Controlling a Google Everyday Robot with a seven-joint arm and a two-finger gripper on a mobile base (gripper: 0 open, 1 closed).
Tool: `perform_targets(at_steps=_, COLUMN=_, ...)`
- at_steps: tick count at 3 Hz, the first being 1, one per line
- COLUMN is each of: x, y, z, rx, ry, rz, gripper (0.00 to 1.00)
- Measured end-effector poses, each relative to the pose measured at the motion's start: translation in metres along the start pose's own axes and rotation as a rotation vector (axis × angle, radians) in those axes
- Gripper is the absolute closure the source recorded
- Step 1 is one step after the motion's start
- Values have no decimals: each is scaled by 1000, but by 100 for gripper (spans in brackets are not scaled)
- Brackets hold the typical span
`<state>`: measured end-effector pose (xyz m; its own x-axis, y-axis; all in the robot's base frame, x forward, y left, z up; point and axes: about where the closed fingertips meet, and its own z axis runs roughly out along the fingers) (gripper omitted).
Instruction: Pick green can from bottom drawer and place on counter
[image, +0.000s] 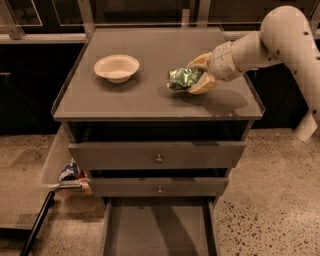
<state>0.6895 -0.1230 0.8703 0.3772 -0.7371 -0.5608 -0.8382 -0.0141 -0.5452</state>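
Observation:
The green can (182, 78) lies on its side between the fingers of my gripper (192, 79), low over the right half of the counter (150, 100); I cannot tell whether it touches the surface. My gripper reaches in from the right on the white arm (280, 35) and is shut on the can. The bottom drawer (159, 230) is pulled out at the lower middle, and its floor is bare.
A white bowl (116, 67) stands on the left part of the counter. Two knobbed drawers (159, 159) sit above the open one. A blue-and-white snack bag (69, 171) lies in a clear bin left of the cabinet, beside a dark bar (37, 222).

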Motion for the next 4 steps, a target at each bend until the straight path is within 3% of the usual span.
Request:
perform_targets(at_steps=2, x=14, y=-5, z=6, rx=45, ry=20, rz=66, gripper=100)
perform_targets(at_steps=4, x=14, y=-5, z=6, rx=45, ry=20, rz=66, gripper=58)
